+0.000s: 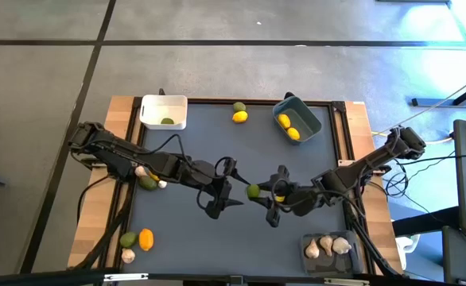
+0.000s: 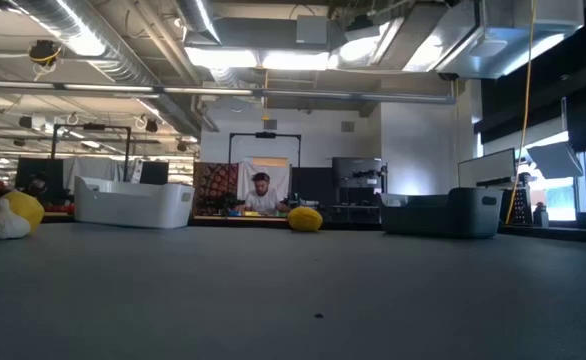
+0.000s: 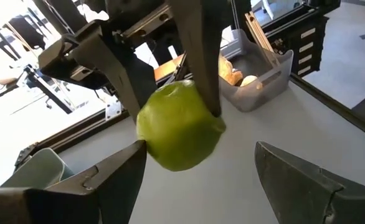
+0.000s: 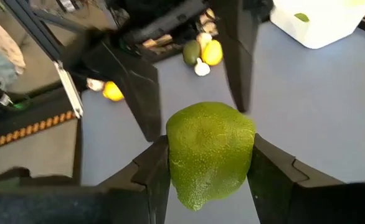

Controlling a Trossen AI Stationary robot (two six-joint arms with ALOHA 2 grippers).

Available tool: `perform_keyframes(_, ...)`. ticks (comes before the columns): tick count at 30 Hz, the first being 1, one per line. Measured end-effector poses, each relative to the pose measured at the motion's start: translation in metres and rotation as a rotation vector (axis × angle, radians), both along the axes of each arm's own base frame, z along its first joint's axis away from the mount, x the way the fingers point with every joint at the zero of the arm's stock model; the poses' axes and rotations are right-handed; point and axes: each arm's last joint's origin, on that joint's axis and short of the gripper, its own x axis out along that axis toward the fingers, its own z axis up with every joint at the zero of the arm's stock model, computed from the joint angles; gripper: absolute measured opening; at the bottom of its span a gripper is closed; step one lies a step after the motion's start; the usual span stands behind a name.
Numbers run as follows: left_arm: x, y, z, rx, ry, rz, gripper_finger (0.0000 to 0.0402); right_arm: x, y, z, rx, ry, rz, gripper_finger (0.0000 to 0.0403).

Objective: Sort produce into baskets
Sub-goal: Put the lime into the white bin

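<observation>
Above the middle of the dark mat, my right gripper (image 1: 258, 193) (image 4: 210, 174) is shut on a green roundish fruit (image 1: 253, 191) (image 4: 210, 149). My left gripper (image 1: 227, 189) (image 3: 198, 180) faces it from the table's left and is open. Its two fingers stand wide on either side of the green fruit (image 3: 179, 134). The white basket (image 1: 145, 103) at the far left holds one green fruit. The blue-grey basket (image 1: 316, 123) at the far right holds yellow fruits. The clear basket (image 1: 306, 238) at the near right holds garlic bulbs. My right gripper pinches the green fruit by two opposite sides (image 4: 170, 155) between its two fingers. The fingers come from the table's right, slanting a little downward. The fruit is lifted clear of the mat.
A green fruit and a yellow fruit (image 1: 239, 117) lie loose at the far edge between the baskets. More produce lies along the left edge: a green fruit with garlic (image 1: 147, 181) under the left arm, and a green, a yellow (image 1: 145, 238) and a garlic piece at the near left corner.
</observation>
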Motion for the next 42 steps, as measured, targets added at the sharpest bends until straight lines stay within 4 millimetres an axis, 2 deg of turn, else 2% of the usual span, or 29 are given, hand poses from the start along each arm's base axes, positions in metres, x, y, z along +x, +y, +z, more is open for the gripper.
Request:
perform_keyframes(10, 0.002, -0.001, 0.005, -0.002, -0.060, -0.005, 0.0296, 0.016, 0.001, -0.002, 0.018, -0.082, -0.027, 0.0166)
perform_keyframes(17, 0.002, -0.001, 0.006, -0.005, -0.070, -0.005, 0.0290, 0.018, 0.000, -0.001, 0.030, -0.093, -0.017, 0.0167)
perform_keyframes(26, 0.002, -0.001, 0.008, -0.013, -0.085, -0.012, 0.0194, 0.019, 0.001, 0.001, 0.053, -0.112, -0.014, 0.0196)
perform_keyframes(31, 0.002, -0.002, 0.008, -0.042, -0.083, -0.011, 0.0170, 0.018, 0.001, 0.002, 0.039, -0.117, -0.004, 0.0222)
perform_keyframes(35, 0.003, -0.002, 0.010, -0.138, -0.092, 0.023, 0.0172, 0.007, 0.002, 0.017, 0.009, -0.104, 0.071, 0.0240)
perform_keyframes(39, 0.003, -0.002, 0.009, -0.224, -0.059, -0.008, 0.0171, -0.013, 0.009, 0.031, 0.000, -0.057, 0.152, 0.0245)
perform_keyframes(42, 0.003, -0.005, 0.009, -0.290, -0.038, -0.078, 0.0169, -0.027, 0.015, 0.031, -0.028, 0.001, 0.197, 0.0244)
